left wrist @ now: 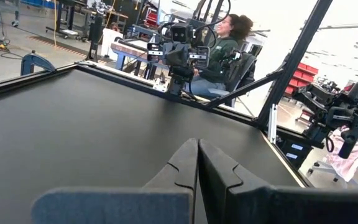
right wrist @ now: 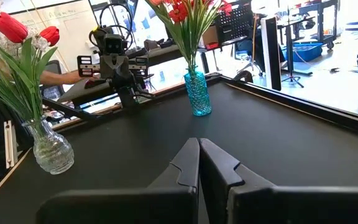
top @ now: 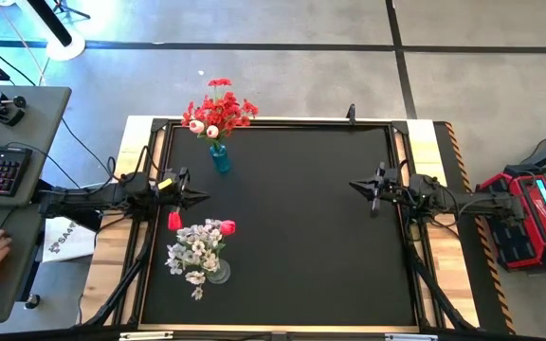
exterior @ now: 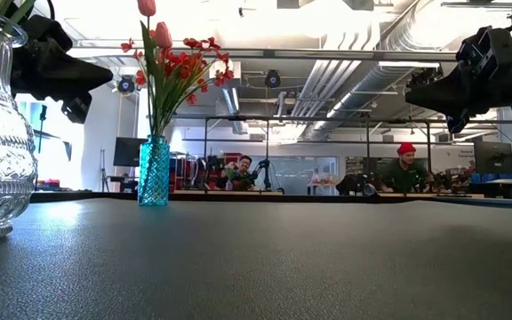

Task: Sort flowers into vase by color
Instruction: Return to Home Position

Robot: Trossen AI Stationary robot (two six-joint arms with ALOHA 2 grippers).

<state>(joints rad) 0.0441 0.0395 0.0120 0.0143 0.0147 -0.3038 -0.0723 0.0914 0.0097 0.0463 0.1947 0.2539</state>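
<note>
Red flowers point(top: 219, 112) are standing in blue vase point(top: 220, 159), white sprays point(top: 195, 251) w/ tulips point(top: 227, 227) in clear vase point(top: 218, 273), both on left-arm side of counter point(top: 301, 237). Left end effector point(top: 200, 196) and right end effector point(top: 354, 187) are hovering clenched, empty. Step: prob. homing; next req. no grasp.

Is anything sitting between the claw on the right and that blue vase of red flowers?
Nothing visible. Only bare black table lies between the right gripper and the blue vase. The clear vase stands off to one side, near the left gripper.
</note>
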